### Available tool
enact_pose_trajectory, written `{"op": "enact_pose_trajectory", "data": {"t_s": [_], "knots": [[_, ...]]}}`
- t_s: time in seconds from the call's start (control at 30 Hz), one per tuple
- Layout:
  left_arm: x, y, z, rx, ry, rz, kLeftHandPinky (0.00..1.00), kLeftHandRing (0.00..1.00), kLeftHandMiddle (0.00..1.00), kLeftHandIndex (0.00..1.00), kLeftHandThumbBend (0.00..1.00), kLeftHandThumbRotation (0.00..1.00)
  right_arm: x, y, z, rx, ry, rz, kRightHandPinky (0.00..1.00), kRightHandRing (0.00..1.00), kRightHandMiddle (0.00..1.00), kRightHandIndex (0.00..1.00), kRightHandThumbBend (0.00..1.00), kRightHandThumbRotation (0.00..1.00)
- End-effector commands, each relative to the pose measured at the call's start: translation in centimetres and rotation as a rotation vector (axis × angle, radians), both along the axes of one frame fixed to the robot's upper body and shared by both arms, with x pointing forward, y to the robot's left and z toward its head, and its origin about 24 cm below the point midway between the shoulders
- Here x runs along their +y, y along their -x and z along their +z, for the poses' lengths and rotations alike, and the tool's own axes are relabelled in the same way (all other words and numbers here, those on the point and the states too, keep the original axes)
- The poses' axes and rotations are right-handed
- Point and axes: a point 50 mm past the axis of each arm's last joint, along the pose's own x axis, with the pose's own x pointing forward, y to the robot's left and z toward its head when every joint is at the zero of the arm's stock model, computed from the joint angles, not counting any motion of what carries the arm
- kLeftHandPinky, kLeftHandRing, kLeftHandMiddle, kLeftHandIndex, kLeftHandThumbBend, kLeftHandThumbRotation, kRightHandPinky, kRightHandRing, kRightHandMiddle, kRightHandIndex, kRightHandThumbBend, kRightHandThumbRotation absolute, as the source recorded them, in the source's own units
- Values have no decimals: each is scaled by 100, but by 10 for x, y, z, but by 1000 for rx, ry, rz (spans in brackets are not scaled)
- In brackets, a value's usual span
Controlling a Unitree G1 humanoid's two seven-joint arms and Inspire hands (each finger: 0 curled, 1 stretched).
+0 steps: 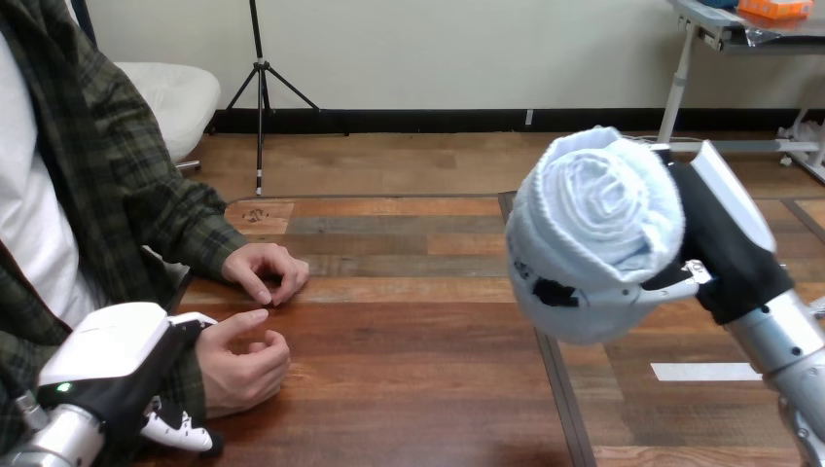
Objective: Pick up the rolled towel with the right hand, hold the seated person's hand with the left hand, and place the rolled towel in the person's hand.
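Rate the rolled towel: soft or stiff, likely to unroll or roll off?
Probably soft and light: the towel bulges around the grip of the right hand. The spiral layers at its end look loose, so it may unroll once released.

no legible text, just an unreadable dark mark (555, 292) on the rolled towel (598, 219)

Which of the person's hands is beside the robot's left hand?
The lower hand, next to the left hand; the upper hand lies farther away.

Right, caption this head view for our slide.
Right hand holds rolled towel aloft; left hand at the person's wrist.
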Motion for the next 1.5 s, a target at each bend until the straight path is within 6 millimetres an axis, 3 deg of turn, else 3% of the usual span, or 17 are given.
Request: {"op": "enact_pose_trajectory", "data": {"t_s": [0.0,0.77,1.47], "knots": [[1,-18,13,-64,-73,-48,64,70,76,76,100,18,-3,1,31,-126,-32,8,7,12,19,20,71,0],[-4,-36,-12,-23,-143,-64,61,67,74,75,100,22,-17,29,55,-207,-95,59,7,12,18,21,69,0],[-11,-52,-26,-7,-73,-85,61,65,69,71,100,13,-35,48,68,-282,-101,21,9,13,17,20,68,0]]}}
